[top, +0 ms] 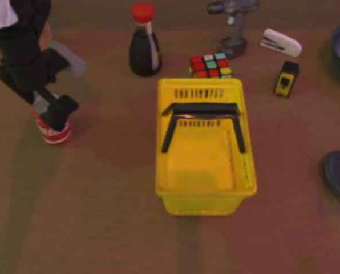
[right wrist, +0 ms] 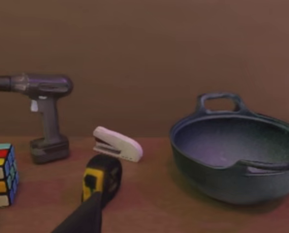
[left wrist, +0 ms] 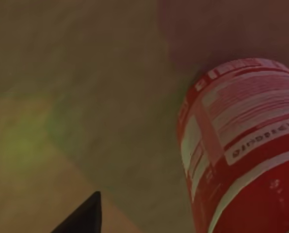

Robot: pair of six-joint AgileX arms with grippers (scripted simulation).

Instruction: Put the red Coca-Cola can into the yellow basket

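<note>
Across the brown counter (top: 101, 217), the largest thing seen is the yellow basket (top: 205, 194), standing near the middle with its black handles folded across the opening and nothing visible inside. Behind it are ranged a dark soy-sauce bottle (top: 144, 51), a drill (top: 234, 25), a colour cube (top: 210, 65), a stapler (top: 280, 41) and a small yellow-and-black tape measure (top: 286, 78); a dark pot (right wrist: 236, 150) is seen at the right edge. The right arm is parked at the right side, its pincer (right wrist: 81, 221) shown only by one dark fingertip, so its opening cannot be told. The left pincer (top: 55, 111) is lowered at the left side directly over the red Coca-Cola can (top: 55, 132), which stands upright on the counter, well apart from the basket. From the left wrist view the can fills the near side beside one dark fingertip (left wrist: 84, 216), yet whether the fingers are closed on it or merely around it cannot be told. The step in hand is judged to be the grasp of the can. A firm closure would be called for next, then a lift clear of the counter, a carry toward the basket high enough to pass its rim and handles, and a release inside.
</note>
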